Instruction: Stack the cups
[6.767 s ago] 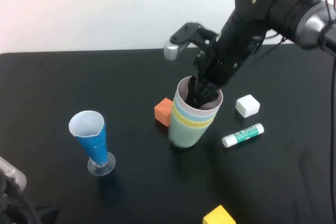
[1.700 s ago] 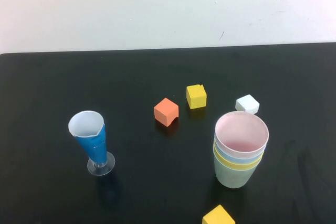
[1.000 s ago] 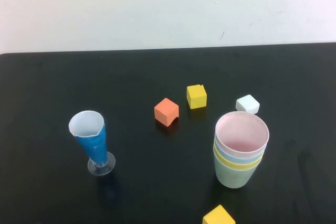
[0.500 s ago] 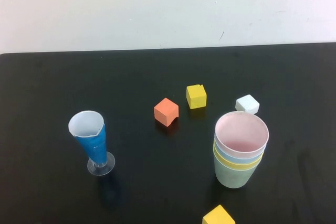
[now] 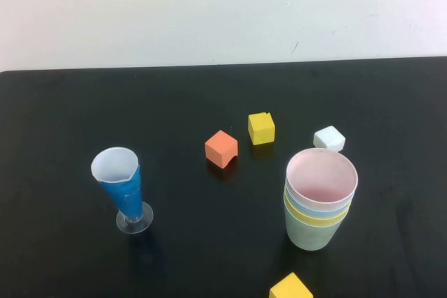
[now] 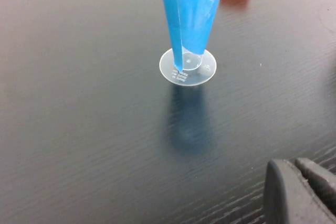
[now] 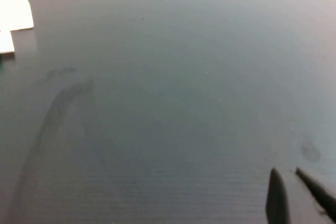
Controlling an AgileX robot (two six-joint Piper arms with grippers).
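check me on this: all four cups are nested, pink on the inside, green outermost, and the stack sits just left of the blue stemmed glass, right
Not quite. The high view shows the cups nested as you say, pink inside, pale green outermost, but the stack stands to the right of the blue stemmed glass, not left of it.

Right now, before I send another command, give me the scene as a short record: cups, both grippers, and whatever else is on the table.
stack: four tapered matte cups nested upright, pink cup innermost on top, then light blue cup, yellow cup, pale green cup outermost
left gripper: shut, empty, near the blue-wrapped stemmed glass
right gripper: shut, empty, over bare black table
arms in high view: neither shows
other things: orange cube, two yellow cubes, white cube
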